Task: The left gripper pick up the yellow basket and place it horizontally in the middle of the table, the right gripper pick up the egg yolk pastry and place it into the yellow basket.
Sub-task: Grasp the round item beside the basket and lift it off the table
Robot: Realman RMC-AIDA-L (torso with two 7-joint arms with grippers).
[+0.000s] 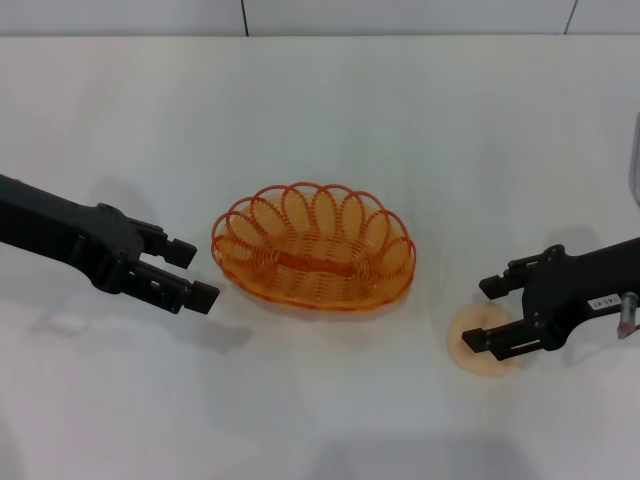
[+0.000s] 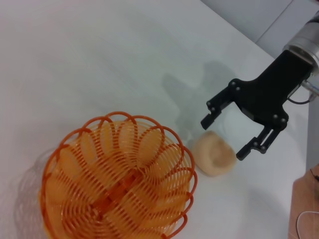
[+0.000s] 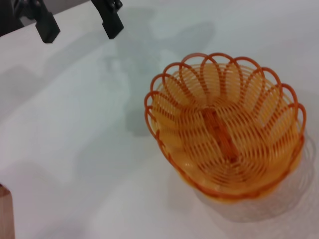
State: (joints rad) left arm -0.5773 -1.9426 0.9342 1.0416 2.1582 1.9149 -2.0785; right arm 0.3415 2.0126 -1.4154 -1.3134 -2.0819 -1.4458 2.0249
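Hovering my right gripper (image 1: 488, 313) over the egg yolk pastry (image 1: 480, 343), jaws spread and straddling it but not clenched, so the pastry pick is the step in hand; next move calls for a short drop and a soft close, as I judge the bun crushable. Yellow basket (image 1: 313, 246) sits lengthwise mid-bench (image 1: 330, 110), upright and empty, well apart from the pastry. Left gripper (image 1: 190, 273) is just beside the basket's end, jaws released, nothing blocking the carry path.
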